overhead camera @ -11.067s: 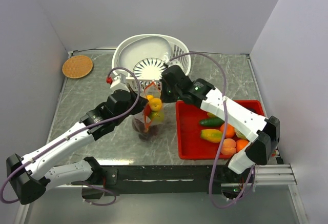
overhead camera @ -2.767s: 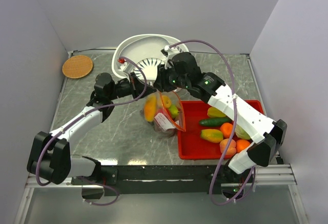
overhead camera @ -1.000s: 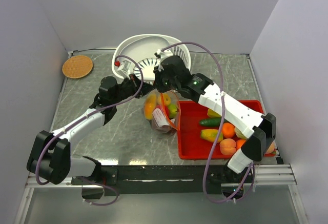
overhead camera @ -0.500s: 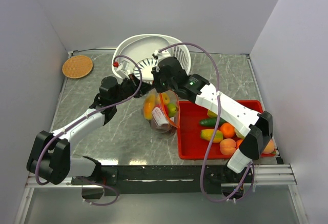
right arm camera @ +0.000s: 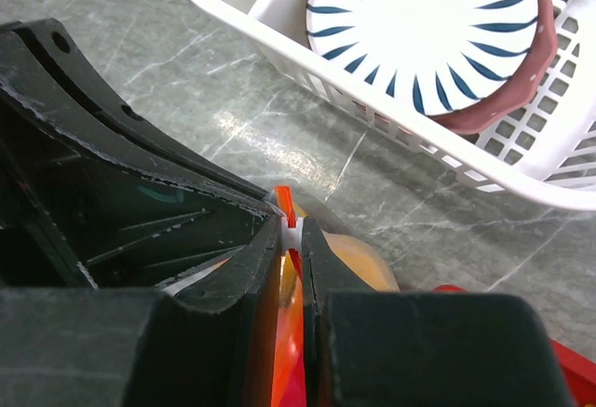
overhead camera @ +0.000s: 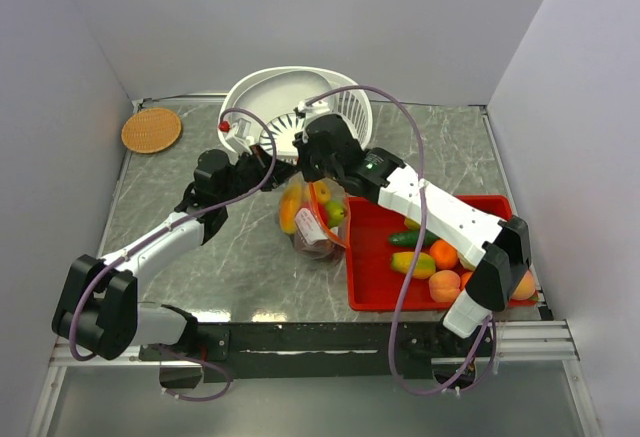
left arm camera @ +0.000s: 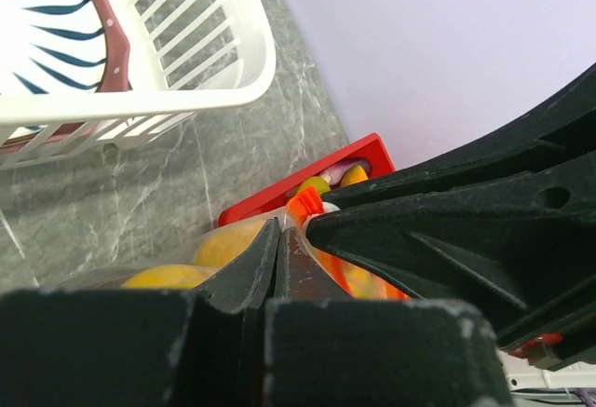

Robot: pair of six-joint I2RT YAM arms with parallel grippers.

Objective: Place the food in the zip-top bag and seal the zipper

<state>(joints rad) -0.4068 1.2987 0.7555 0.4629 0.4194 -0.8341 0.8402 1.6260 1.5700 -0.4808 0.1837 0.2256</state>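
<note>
The clear zip-top bag (overhead camera: 312,219) stands on the table between the arms, holding several pieces of food (overhead camera: 292,212), yellow, orange, green and dark purple. Its orange-red zipper (overhead camera: 322,219) runs along the mouth. My left gripper (overhead camera: 283,171) is shut on the bag's top corner; in the left wrist view its jaws (left arm camera: 279,230) meet just beside the zipper's end (left arm camera: 304,206). My right gripper (overhead camera: 306,173) sits right against it, shut on the zipper's white slider (right arm camera: 291,236), with the orange strip (right arm camera: 291,351) running between its fingers. More food (overhead camera: 420,262) lies on the red tray.
The red tray (overhead camera: 365,302) touches the bag's right side. A white slotted basket (overhead camera: 240,92) with a striped plate (right arm camera: 419,34) stands just behind both grippers. A round cork coaster (overhead camera: 151,129) lies at the far left.
My right gripper has slid a little left along the bag's mouth, closing up to the left gripper. The left arm and the bag have moved too.
</note>
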